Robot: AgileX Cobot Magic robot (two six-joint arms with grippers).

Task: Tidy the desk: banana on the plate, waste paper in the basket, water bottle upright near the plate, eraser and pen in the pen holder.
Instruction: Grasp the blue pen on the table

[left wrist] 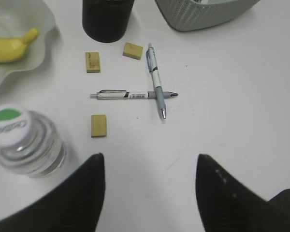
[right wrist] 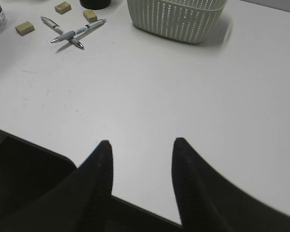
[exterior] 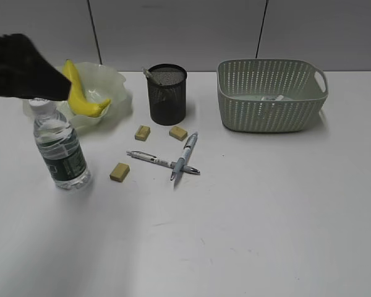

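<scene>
Left hand (left wrist: 147, 193) hanging over the white worktop (left wrist: 232, 111) with fingers apart, clamped on nothing. Just left of its left finger, the water bottle (left wrist: 24, 142) standing upright, white cap with a green top. Just ahead, a tan eraser (left wrist: 98, 125) lying flat. Beyond that, two pens crossed and touching: one pen (left wrist: 133, 94) lying sideways, the other pen (left wrist: 155, 82) laid over it pointing back toward the hand. Farther ahead, two more erasers, one (left wrist: 93, 62) left and one (left wrist: 133, 50) right of it, both just short of the black pen holder (left wrist: 108, 19). Ahead-left, the banana (left wrist: 12, 46) resting in the pale green plate (left wrist: 43, 29). Ahead-right, the basket (left wrist: 203, 14), with a white scrap, probably the waste paper (exterior: 272, 98), lying inside.

Right hand (right wrist: 141, 159) high over the near edge of the worktop, fingers apart, empty. Well ahead of it the basket (right wrist: 176, 17); far ahead-left the crossed pens (right wrist: 72, 34) and erasers
</scene>
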